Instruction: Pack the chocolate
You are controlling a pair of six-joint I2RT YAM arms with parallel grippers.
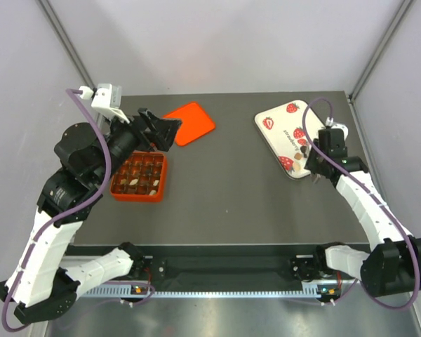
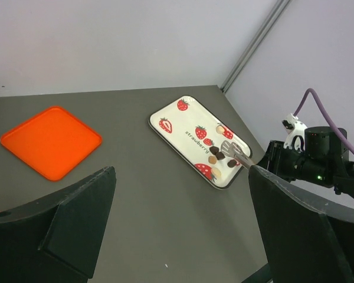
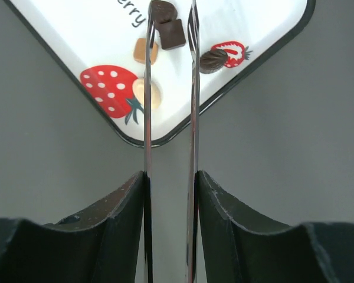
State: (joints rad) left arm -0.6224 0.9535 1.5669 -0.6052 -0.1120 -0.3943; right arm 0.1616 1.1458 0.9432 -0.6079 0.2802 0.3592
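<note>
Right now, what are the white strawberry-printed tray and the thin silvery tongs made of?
The white strawberry-printed tray looks like glossy plastic or coated metal: smooth, printed, with a dark rim. The thin silvery tongs are likely polished metal: the blades reflect like mirrors.

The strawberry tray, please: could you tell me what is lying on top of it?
On the tray lie a few loose chocolates, dark and pale, near one corner. The tongs in the right gripper cover part of one pale piece.
</note>
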